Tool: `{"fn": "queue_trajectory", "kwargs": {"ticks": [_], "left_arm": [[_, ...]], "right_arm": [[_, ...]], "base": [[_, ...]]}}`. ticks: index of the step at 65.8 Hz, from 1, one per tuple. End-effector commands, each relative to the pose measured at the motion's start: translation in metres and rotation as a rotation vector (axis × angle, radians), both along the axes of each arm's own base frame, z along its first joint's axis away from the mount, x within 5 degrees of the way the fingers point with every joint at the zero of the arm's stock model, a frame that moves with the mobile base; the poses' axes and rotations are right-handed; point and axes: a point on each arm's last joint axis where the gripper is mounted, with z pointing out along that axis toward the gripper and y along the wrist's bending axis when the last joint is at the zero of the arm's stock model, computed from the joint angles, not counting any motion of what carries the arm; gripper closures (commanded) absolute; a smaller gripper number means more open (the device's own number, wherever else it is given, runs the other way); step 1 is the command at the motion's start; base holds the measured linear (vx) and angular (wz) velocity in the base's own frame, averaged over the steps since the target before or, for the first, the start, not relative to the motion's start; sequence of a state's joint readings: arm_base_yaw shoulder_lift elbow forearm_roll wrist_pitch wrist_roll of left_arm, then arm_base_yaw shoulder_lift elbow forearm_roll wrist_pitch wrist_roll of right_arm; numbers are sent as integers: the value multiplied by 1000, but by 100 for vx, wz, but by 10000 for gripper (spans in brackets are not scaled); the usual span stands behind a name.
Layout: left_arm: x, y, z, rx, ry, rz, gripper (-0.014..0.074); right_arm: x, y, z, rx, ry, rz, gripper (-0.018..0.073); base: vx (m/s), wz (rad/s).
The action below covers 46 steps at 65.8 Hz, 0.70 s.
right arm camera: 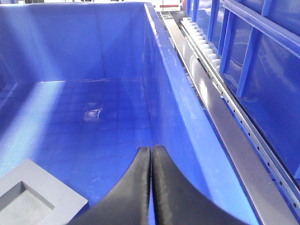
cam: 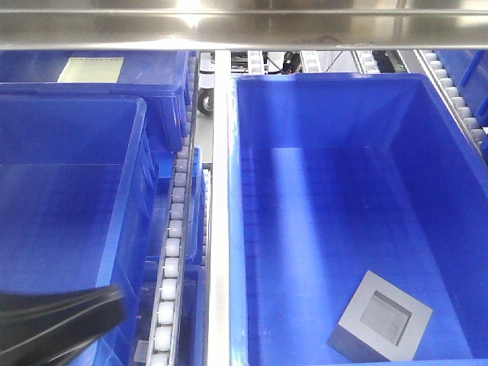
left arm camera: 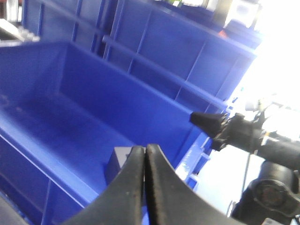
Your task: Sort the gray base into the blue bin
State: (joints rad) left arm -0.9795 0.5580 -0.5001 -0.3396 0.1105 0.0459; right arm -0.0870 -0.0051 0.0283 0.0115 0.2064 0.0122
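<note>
The gray base [cam: 379, 316] lies on the floor of the right-hand blue bin [cam: 229, 229], near its front right corner, square recess facing up. In the right wrist view the gray base [right arm camera: 33, 199] sits at lower left, beside and apart from my right gripper [right arm camera: 151, 149], which is shut on nothing above the blue bin's floor [right arm camera: 93, 126]. My left gripper [left arm camera: 145, 149] is shut and empty too; a corner of the gray base [left arm camera: 118, 161] shows behind its fingers. In the front view the left gripper [cam: 114, 301] hangs over the left bin's near corner.
A second blue bin [cam: 69, 198] stands at left, with another bin [cam: 152, 69] behind it. A roller track [cam: 171, 252] and a metal rail [cam: 219, 229] run between the bins. A steel beam [cam: 244, 23] crosses the top. Black arm hardware [left arm camera: 234, 131] shows at lower left.
</note>
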Motion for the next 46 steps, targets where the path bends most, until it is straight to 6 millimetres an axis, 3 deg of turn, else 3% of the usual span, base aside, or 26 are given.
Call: {"fn": "queue_trajectory", "kwargs": {"ticks": [1,18,46], "left_arm": [[-6,11,10,-82,-53,11,604],[-20,30,12,-145,-95,4,604],[-20,31,12,-148,-96,4,604]], "right_arm": [[2,-1,3,-20,-34,-3,564],[2,-1,3,-20,-34,-3,564],[2,-1,3,-20,-34,-3,564]], "base": [[0,0],[0,0],[0,0]]}}
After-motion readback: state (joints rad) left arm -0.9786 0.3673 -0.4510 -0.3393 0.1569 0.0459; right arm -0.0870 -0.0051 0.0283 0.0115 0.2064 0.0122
